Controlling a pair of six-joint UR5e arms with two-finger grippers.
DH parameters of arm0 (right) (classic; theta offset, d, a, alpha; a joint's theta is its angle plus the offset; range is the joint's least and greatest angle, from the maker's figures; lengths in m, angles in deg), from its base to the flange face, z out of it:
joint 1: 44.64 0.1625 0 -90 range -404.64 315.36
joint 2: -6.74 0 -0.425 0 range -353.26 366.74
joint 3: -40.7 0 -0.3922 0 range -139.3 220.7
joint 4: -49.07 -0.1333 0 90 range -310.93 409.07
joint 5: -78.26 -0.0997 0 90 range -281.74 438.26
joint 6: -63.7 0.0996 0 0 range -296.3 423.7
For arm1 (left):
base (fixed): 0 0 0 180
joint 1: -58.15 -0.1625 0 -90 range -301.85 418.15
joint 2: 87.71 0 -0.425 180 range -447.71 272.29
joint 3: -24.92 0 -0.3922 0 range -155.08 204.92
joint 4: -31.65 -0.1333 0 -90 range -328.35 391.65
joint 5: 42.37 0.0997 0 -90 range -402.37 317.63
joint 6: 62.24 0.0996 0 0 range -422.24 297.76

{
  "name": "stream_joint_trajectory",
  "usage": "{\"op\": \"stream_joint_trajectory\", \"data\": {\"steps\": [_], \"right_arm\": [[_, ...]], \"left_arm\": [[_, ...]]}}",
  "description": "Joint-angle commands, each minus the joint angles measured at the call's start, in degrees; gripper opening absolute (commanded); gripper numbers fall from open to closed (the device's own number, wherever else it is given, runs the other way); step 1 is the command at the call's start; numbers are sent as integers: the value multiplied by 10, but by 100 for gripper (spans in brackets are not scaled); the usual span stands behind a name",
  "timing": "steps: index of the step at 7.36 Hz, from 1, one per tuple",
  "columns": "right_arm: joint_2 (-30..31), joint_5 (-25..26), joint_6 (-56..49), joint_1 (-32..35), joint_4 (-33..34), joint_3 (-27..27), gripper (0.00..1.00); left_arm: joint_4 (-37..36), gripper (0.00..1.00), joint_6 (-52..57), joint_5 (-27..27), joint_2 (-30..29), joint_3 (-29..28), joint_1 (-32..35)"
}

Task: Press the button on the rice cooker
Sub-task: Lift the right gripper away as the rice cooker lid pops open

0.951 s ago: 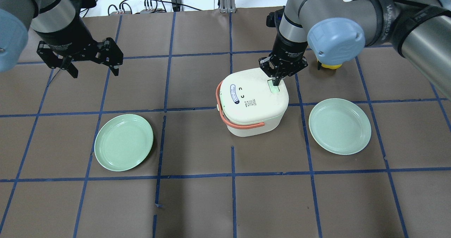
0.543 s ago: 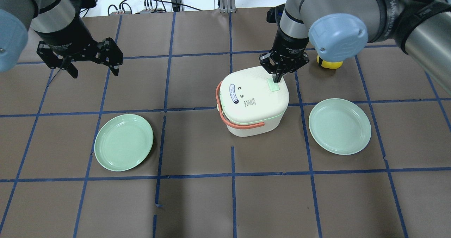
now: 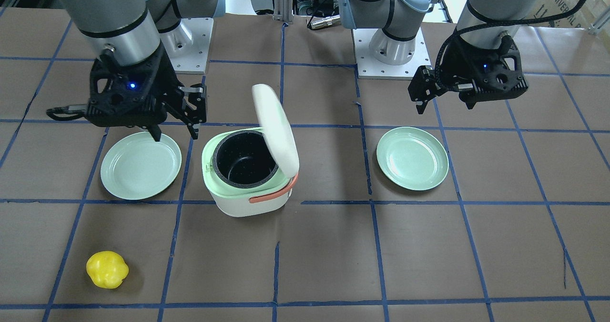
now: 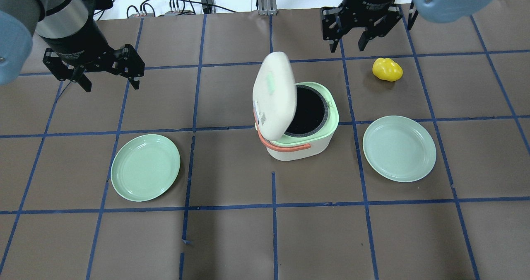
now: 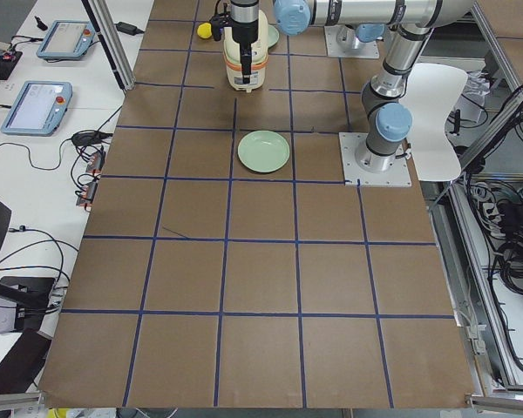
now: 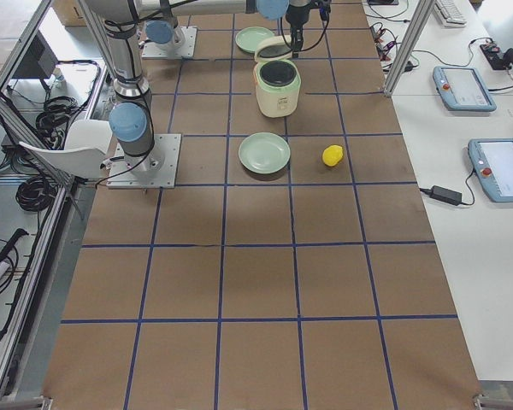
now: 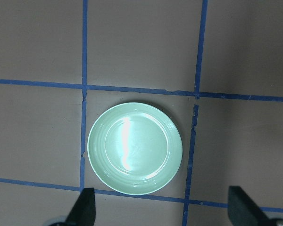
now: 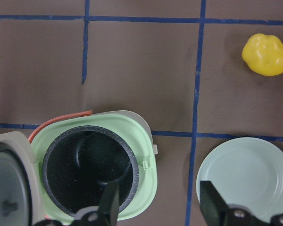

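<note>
Bright, even overhead light; frames sharp.
White glare streak on the plate (image 7: 134,148); faint soft shadows across the table (image 4: 232,238).

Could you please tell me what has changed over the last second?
The cream rice cooker's lid has sprung open and stands tilted up. The right gripper, shut and pressing its pale green button before, has pulled up and away and opened. The left gripper, both green plates and the yellow toy stayed put.

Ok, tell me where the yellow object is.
In the overhead view the yellow object lies in the right half, beyond the right green plate and right of the open rice cooker, near the right claw.
</note>
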Motion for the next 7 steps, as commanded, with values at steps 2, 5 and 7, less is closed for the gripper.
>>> {"op": "stream_joint_trajectory", "data": {"steps": [2,5,7], "right_arm": [[9,14,-63,-51,-54,4,100],[65,15,-64,-53,-46,-90,100],[71,11,-63,-54,-42,-99,100]], "left_arm": [[0,100,0,0,0,0,0],[0,100,0,-1,0,1,0],[0,100,0,0,0,0,0]]}}
